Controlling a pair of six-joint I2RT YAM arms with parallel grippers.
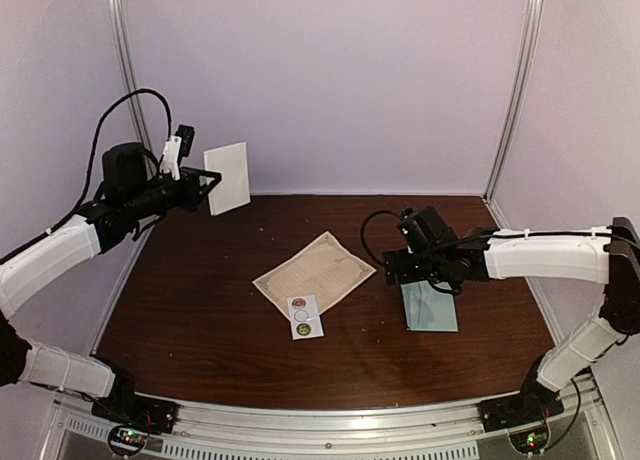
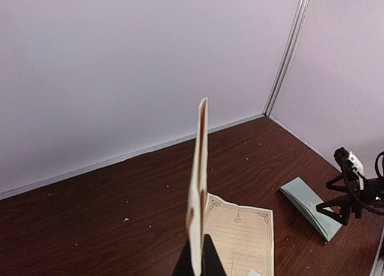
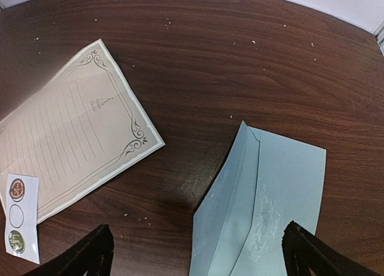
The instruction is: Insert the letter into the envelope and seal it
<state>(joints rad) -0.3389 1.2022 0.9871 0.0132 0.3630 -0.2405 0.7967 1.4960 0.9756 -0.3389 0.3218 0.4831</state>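
the envelope (image 3: 282, 186) lies flat right under the right gripper (image 1: 425, 277), whose jaws stand wide and empty, the paper's long axis crossing their gap and offset rightward, while the left gripper (image 1: 205, 185), well apart, is clenched on an upright folded cream paper (image 1: 228, 177).

Dark wood-grain table (image 1: 200, 310), speckled with small pale crumbs (image 3: 253, 42). Stands closed in by plain pale lilac walls (image 1: 330, 80), with slim metal posts (image 1: 516, 90) at both far corners. Soft, even light.
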